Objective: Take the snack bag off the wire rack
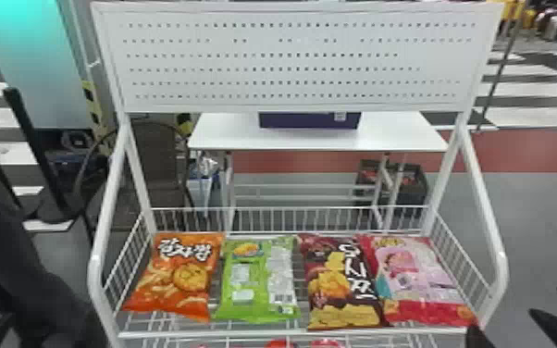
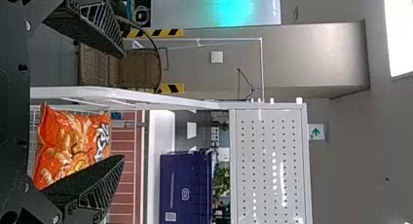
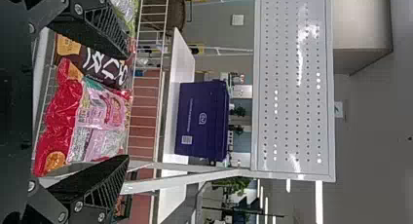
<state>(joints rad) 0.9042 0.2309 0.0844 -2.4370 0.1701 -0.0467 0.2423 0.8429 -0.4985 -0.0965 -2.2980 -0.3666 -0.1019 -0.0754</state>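
- Although the task asks for one bag, the white wire rack (image 1: 213, 333) carries four side by side, and which is meant I cannot tell.
- Pink-and-red snack bag (image 1: 416, 277), at the robot's right end of the row: puffed film, so probably light, soft and rather slippery. A broad hold across its plump middle should grip best; its red lower edge (image 1: 430, 314) is a thinner, less sure place.
- Brown-and-red snack bag (image 1: 337, 282), just beside it: likely the same soft pillow. Whatever crisps are inside would crush under a hard squeeze, so close gently, only until the film stops sliding.
- Green snack bag (image 1: 256, 282), next along, its barcode side showing: looks flatter, so fingers may need to reach well past its sides to gather enough film.
- Orange snack bag (image 1: 176, 277), at the robot's left end: full in the belly, best taken by both sides there, then lifted straight up so no corner snags on the wires.
- Right gripper (image 3: 128, 106): fingers spread wide and empty, facing the pink-and-red end.
- Left gripper (image 2: 122, 107): likewise parted with nothing between the pads, facing the orange end.
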